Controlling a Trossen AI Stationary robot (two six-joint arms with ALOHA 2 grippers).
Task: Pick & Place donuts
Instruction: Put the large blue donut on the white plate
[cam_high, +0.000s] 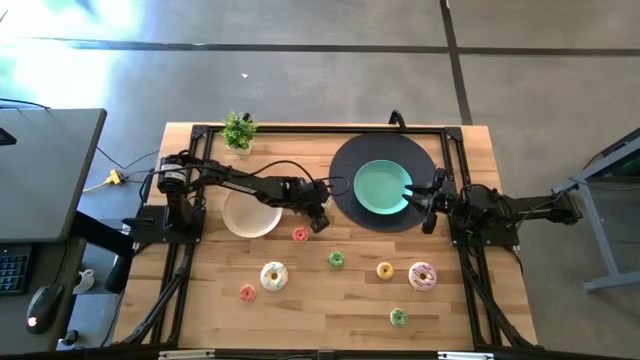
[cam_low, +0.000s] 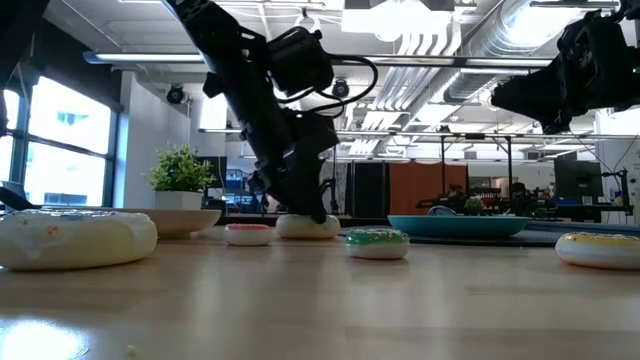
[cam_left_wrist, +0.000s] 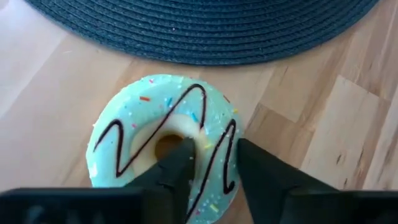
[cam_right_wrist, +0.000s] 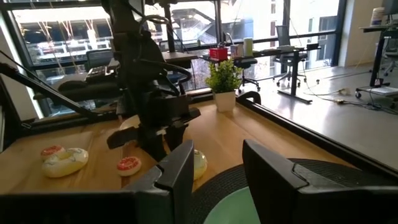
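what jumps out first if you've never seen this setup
The left gripper, down on the table beside the dark round mat, straddles one side of a mint-iced donut, one finger in its hole. The right gripper waits over the teal plate; smaller donuts dot the near wood.

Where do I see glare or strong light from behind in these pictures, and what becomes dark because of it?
High view: strong glare washes out the floor at the upper left corner. Low view: bright windows and ceiling lamps behind leave the left arm a dark silhouette, and the table shows a soft sheen. Left wrist view: even light, and the iced donut casts hardly any shadow.
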